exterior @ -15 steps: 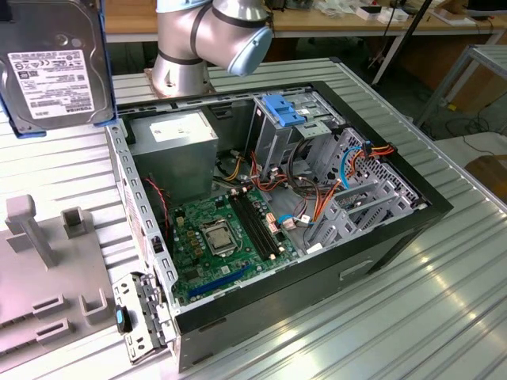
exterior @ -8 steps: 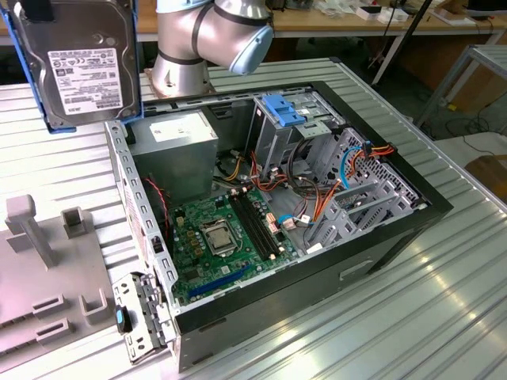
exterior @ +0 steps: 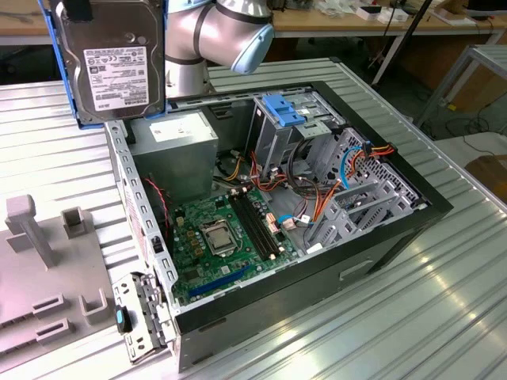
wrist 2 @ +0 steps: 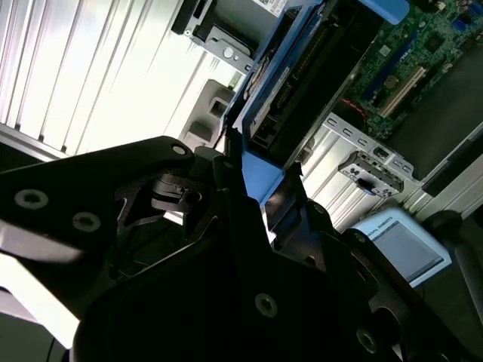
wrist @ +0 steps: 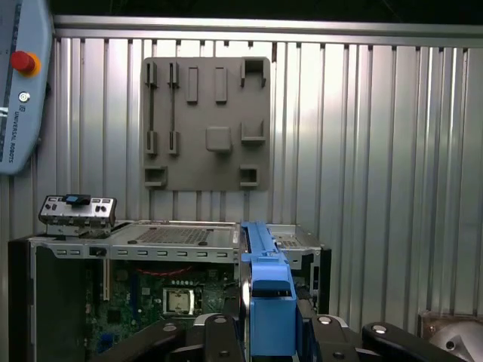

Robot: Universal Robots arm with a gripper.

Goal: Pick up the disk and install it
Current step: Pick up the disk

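Observation:
The disk (exterior: 111,59) hangs upright in the air at the exterior view's upper left, above the far left corner of the open computer case (exterior: 396,237). Its grey-black face with a white label faces the camera, and its blue carrier frame shows along the edges. My gripper (exterior: 78,8) grips it from above, shut on the disk. In the second wrist view my black fingers (wrist 2: 226,188) clamp the blue carrier (wrist 2: 264,181), with the disk (wrist 2: 317,68) reaching out past them. The first wrist view shows the carrier (wrist: 268,302) edge-on between the fingers (wrist: 215,332), above the case.
Inside the case are a grey drive cage topped by a fixed blue bracket (exterior: 289,111), a power supply (exterior: 174,142), a motherboard (exterior: 222,237) and loose cables. A grey fixture plate (exterior: 40,277) lies on the ribbed metal table (exterior: 380,332). A teach pendant (wrist: 19,75) lies at the table's edge.

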